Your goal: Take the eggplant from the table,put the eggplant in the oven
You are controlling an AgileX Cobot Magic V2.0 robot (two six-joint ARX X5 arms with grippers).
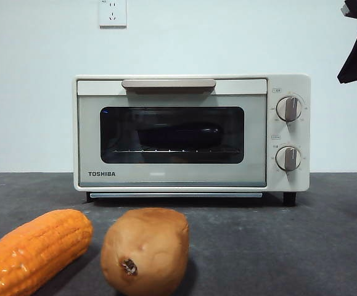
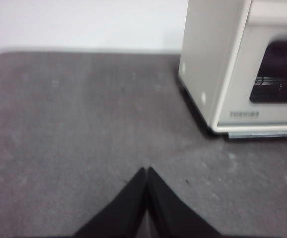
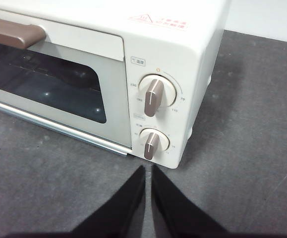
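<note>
Desk (image 1: 289,246): eggplant (image 1: 178,135) seems inside oven (image 1: 172,176), door shut. Both tools (image 2: 146,171) (image 3: 148,168) closed, empty; verify, then retract.

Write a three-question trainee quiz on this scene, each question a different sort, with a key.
1. True or false: the oven door is shut.
2. Where is the eggplant? A on the table; B inside the oven; C in a gripper.
3. Fill in: beside the corn lies a brown ____.

Key: 1 true. 2 B, a dark shape behind the glass. 3 pear.
</note>
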